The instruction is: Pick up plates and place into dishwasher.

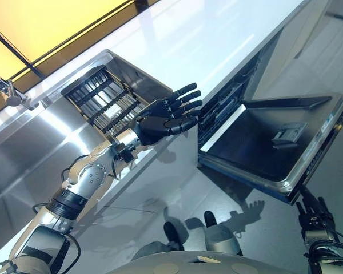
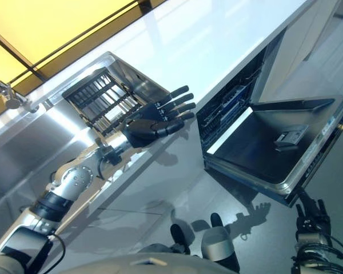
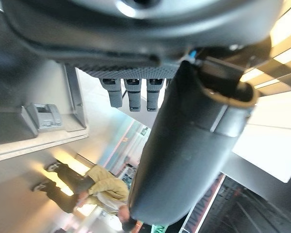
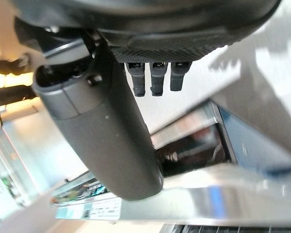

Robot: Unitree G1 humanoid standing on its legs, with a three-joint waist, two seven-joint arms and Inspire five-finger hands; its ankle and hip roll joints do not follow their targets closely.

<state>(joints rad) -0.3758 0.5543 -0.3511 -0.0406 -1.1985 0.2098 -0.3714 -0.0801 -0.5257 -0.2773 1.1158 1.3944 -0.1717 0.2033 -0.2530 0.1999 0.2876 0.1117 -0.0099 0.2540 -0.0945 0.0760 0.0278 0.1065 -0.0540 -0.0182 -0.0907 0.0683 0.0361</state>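
My left hand (image 1: 163,119) hangs in the air with straight fingers and holds nothing. It is between the black dish rack (image 1: 103,100) in the steel sink (image 1: 34,148) and the open dishwasher (image 1: 226,103). The dishwasher's door (image 1: 263,145) lies folded down, its steel inner face up, and the dark lower rack (image 2: 226,105) shows inside the opening. Low at the right, just beneath the door's front edge, my right hand (image 1: 313,212) is open with its fingers pointing up. Its straight fingers (image 4: 153,77) hold nothing in the right wrist view.
A white counter (image 1: 188,40) runs above the dishwasher and beside the sink. A faucet (image 1: 8,91) stands at the sink's far left. The grey floor (image 1: 177,182) lies before the door. A person (image 3: 97,187) in a yellow top is in the left wrist view.
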